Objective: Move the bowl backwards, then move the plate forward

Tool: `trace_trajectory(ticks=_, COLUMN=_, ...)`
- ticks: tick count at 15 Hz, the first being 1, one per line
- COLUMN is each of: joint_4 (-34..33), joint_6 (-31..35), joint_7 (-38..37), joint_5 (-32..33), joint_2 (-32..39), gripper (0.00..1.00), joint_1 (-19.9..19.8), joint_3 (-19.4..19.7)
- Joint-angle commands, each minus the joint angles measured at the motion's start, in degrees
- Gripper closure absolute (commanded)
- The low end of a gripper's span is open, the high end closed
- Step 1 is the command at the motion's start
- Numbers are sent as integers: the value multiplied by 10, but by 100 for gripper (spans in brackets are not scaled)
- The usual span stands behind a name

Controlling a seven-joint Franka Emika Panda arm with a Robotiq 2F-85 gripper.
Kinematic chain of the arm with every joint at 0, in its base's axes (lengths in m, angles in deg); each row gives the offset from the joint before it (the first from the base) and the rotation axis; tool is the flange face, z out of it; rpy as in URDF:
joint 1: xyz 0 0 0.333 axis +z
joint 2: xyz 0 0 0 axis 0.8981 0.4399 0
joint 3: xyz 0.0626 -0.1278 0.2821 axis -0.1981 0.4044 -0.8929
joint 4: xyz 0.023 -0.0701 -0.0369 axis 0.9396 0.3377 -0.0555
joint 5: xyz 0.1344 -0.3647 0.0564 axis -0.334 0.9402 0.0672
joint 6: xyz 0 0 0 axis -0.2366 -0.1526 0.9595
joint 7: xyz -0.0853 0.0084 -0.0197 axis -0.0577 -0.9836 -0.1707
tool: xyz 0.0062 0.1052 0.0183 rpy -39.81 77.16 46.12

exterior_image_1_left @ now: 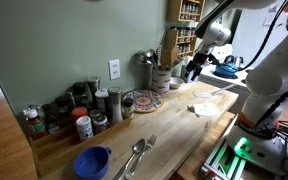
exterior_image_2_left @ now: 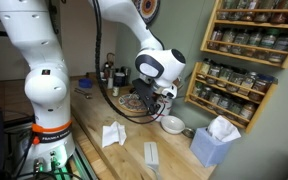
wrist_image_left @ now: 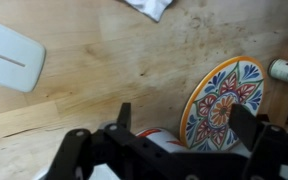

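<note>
Bowl (exterior_image_2_left: 172, 124): small, plain white, round. It sits on the wooden counter (exterior_image_1_left: 174, 130) just beside the utensil crock, below the claw. Its rim does not touch the plate's. The wrist view shows only a sliver of it under the claw's body.

Plate: round, flat, with an orange, blue and white mosaic pattern. It lies flat on the counter close to the green wall.

Gripper (wrist_image_left: 182, 112): released, jaws spread wide with nothing between them. It hangs over the counter by the bowl, clear of the plate and, as far as I can see, touches neither piece.

Utensil crock (exterior_image_1_left: 161, 78): upright, near the plate, against the wall.

Jars (exterior_image_1_left: 79, 112): a cluster along the wall, starting just beside the plate.

Napkin (exterior_image_2_left: 112, 135): crumpled, white, well apart from the plate.

White slab (wrist_image_left: 9, 55): flat and oblong, further from the plate than the napkin.

Tissue box (exterior_image_2_left: 217, 145): blue, on the far side of the bowl from the plate.

Blue bowl (exterior_image_1_left: 92, 160), spoon and fork (exterior_image_1_left: 136, 155): well apart from the plate, near the counter's front edge.
</note>
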Motion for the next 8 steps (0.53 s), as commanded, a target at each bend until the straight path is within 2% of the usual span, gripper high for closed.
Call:
trace_trajectory(ticks=1, joint_4=19, joint_6=-26, joint_7=-117, joint_5=4, joint_2=-34, gripper=0, joint_1=36, joint_3=-9)
trace_trajectory(ticks=3, joint_4=24, joint_6=-17, joint_7=-160, joint_5=15, joint_2=-37, gripper=0, joint_1=64, joint_3=-31)
trace_trajectory(ticks=4, joint_4=6, joint_6=-17, joint_7=-121, joint_5=7, joint_2=-23, gripper=0, joint_1=59, joint_3=-2)
trace_trajectory(ticks=8, joint_4=11, joint_6=-17, joint_7=-153, joint_5=7, joint_2=-23, gripper=0, joint_1=79, joint_3=-20)
